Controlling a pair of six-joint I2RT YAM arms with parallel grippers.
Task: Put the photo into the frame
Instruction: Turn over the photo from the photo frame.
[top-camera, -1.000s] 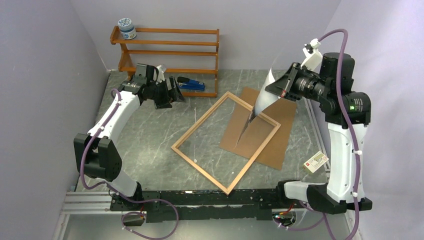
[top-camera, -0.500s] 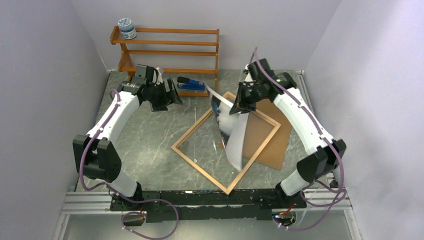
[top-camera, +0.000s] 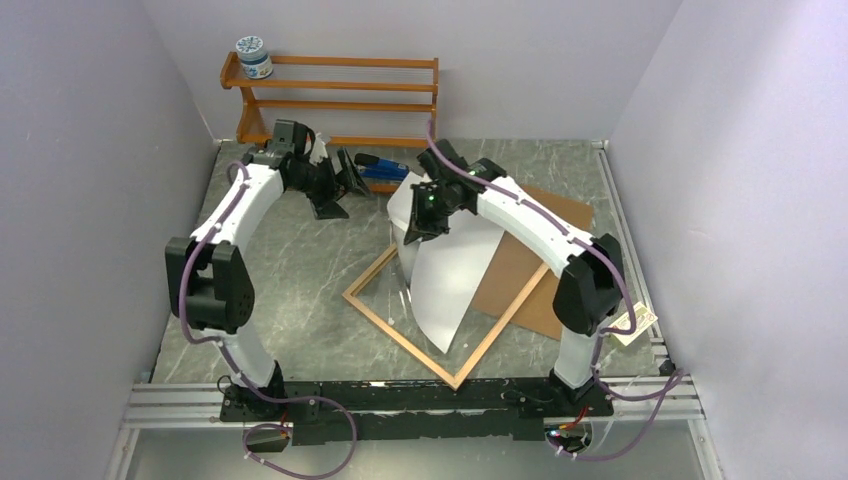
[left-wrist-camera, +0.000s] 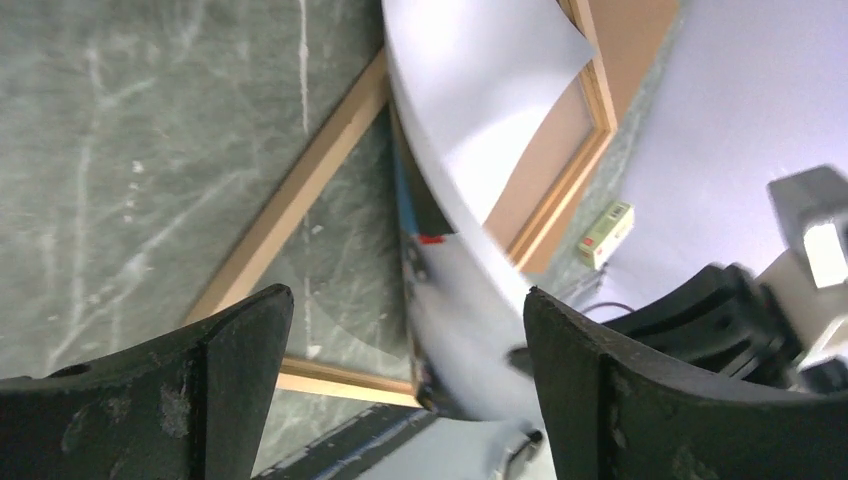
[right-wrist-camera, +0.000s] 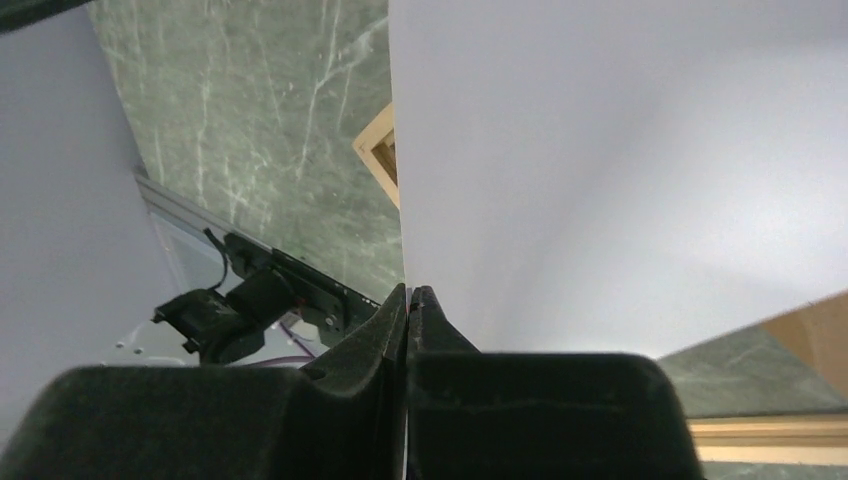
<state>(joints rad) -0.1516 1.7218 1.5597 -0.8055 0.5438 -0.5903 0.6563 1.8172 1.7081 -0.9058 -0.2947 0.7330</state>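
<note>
R gripper (right-wrist-camera: 410, 305) was pinched fully shut on one edge of the large white-edged glossy colour print (top-camera: 450, 280). The sheet hung from that grip and bowed down over the big rectangular frame of thin light wood w/ a clear pane (top-camera: 398, 338). Holding it by the upper edge prob. let the free lower edge drop toward the opening first, so the rest could be laid down after it.

L gripper (top-camera: 342, 192) had its fingers spread wide w/ nothing btwn them. It hung over the grey marbled table (top-camera: 290, 290), close beside the print and just in front of the orange-brown wooden shelf rack (top-camera: 340, 100). L wrist view looked straight at the sheet, so that arm was likely waiting to steady or flatten it.

Frame lay flat and skewed on the table. Its right part sat over the flat brown backing board (top-camera: 535, 295), which showed through the pane, so the opening faced up to take the print.

Print itself: plain white back faced the top cam, curved like a sail, no creases seen. In the L wrist view a narrow strip of the printed side showed, dark w/ blue and a red spot, too blurred to read. Its lower edge was inside the frame's outline. Couldn't tell if it touched the pane.
</note>
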